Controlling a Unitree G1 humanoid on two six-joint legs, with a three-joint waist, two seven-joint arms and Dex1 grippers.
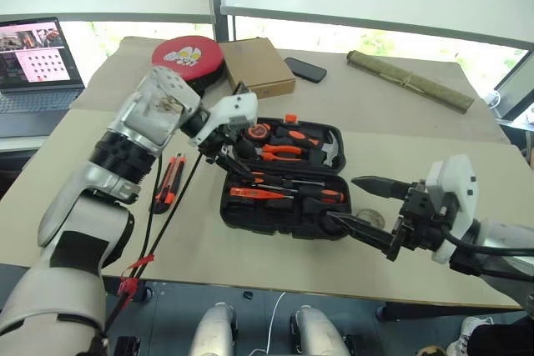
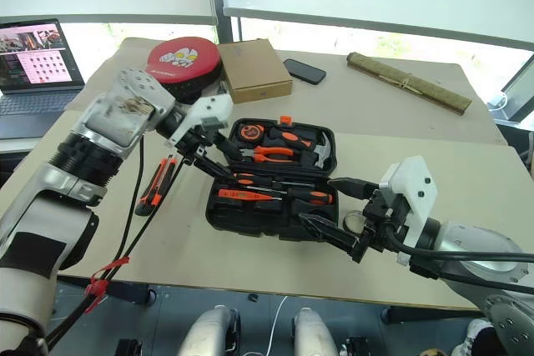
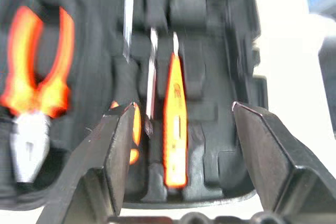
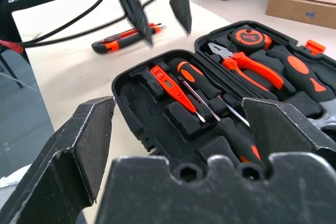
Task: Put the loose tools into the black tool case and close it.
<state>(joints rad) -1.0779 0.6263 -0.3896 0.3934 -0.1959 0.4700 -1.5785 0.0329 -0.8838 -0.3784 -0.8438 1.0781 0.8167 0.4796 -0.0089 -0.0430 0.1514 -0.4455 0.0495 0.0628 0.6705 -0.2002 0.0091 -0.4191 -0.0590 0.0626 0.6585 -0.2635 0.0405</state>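
Observation:
The black tool case [image 1: 250,216] lies open in the middle of the table. In its near half sit the slim orange tester pen [image 1: 250,193] and two screwdrivers [image 1: 313,194]. My left gripper [image 1: 227,156] hovers just above the case's left end, open and empty; the left wrist view looks down past its fingers [image 3: 118,140] at the tester pen [image 3: 175,124]. The orange-black utility knife [image 1: 167,183] lies on the table left of the case. My right gripper [image 1: 344,199] stands open at the case's right corner. A small round roll [image 2: 355,223] lies there, partly hidden by it.
Pliers [image 1: 284,152], a hammer [image 1: 332,149] and a tape measure [image 1: 259,132] fill the case's far half. Behind it are a cardboard box [image 1: 259,64], a round red pad [image 1: 188,57], a phone [image 1: 306,69] and a rolled mat [image 1: 409,81]. A laptop [image 1: 37,64] stands far left.

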